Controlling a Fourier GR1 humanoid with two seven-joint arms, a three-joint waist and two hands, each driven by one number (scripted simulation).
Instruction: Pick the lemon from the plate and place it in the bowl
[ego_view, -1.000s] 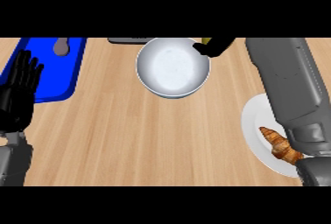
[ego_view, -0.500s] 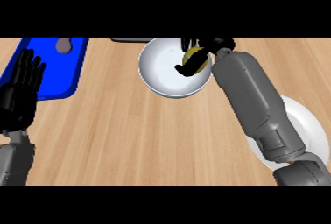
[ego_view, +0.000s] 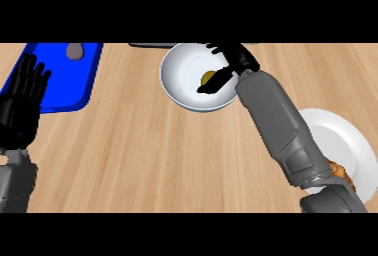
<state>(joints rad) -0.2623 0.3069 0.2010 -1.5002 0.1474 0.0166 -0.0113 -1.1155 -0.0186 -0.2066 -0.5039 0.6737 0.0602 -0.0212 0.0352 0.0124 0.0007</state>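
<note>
Hovering over bowl (ego_view: 193, 82) at 12 o'clock: right robot hand (ego_view: 235, 59), fingers opened, lemon (ego_view: 210, 77) just under them, let go. Placing step, judged near done. Next: lift clear. Plate (ego_view: 341, 137) at 4 o'clock. Left robot hand (ego_view: 22, 100) resting flat-fingered at 9 o'clock, by blue tray (ego_view: 70, 80) on bench (ego_view: 148, 160).

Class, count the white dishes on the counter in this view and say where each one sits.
2. A white bowl sits at the top centre, under the right robot hand. A white plate lies at the right edge, partly hidden by the forearm.
</note>
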